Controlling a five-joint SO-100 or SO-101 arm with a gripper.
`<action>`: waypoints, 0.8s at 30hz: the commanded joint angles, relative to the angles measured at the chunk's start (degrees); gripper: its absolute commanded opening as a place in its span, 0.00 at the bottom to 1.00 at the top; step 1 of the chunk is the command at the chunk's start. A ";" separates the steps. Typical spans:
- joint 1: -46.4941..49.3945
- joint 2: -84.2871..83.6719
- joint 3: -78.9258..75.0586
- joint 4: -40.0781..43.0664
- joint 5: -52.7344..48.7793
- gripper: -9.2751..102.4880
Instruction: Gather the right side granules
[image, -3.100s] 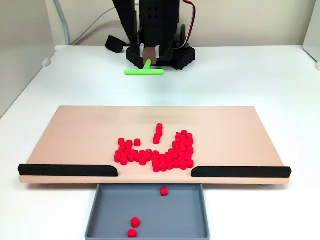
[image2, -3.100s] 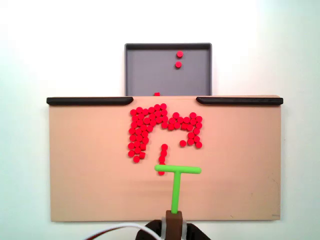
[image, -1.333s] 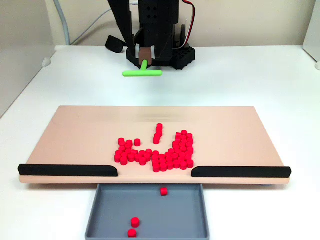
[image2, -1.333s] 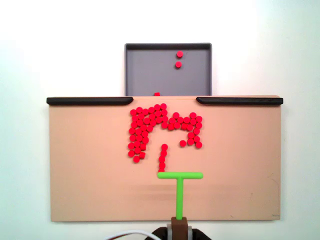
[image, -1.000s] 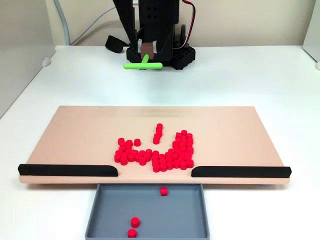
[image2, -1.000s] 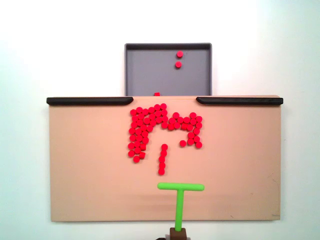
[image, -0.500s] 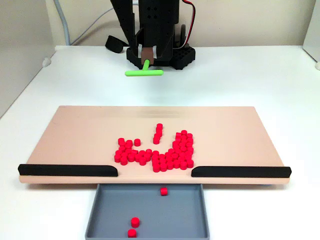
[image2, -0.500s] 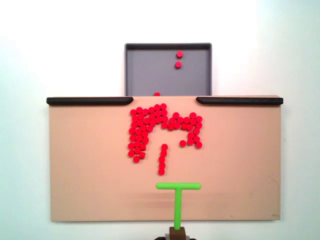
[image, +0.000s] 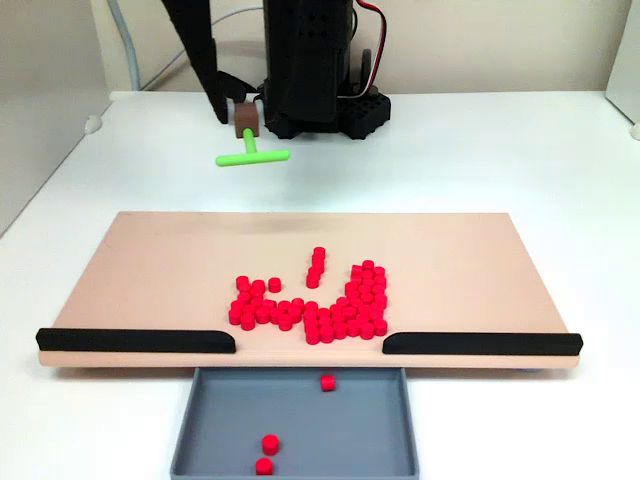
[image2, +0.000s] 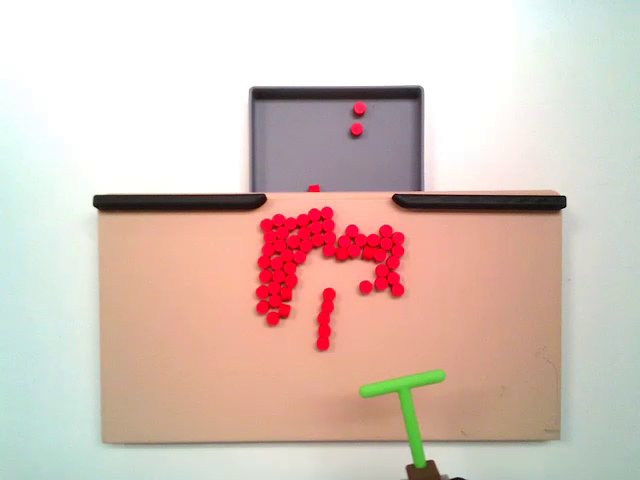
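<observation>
Fixed views are showing a white tabletop (image: 500, 150) carrying a light wooden board (image: 150, 270), with a beige wall running behind the table and a pale cable trailing down at the back left in the front-facing view. Two black rails (image: 135, 341) are lying along the board's edge beside a gap, and a grey tray (image: 230, 430) is sitting just past that gap, below the edge.

The granules (image: 320, 305) are lying bunched on the board close to the gap between the rails, with a short line of them trailing off toward the board's middle; in a fixed view from above the granules (image2: 320, 255) are forming two lobes joined near the rails. Three are resting inside the tray.

The arm's black base (image: 320, 100) is standing on the table beyond the board's far side. The gripper (image: 244, 120) is carrying the green T-shaped stick (image: 252, 156) by a brown block at its stem, though how the jaws are standing I cannot tell. The stick is hanging tilted over the board's edge nearest the base, well apart from the granules, as the green T-shaped stick (image2: 405, 395) appears from above
</observation>
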 joint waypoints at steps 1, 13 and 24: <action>3.78 -0.53 -2.02 -0.26 -10.81 0.08; 12.30 -13.89 -13.18 -0.26 -43.59 0.08; 12.48 -27.60 -26.02 -0.26 -59.77 0.08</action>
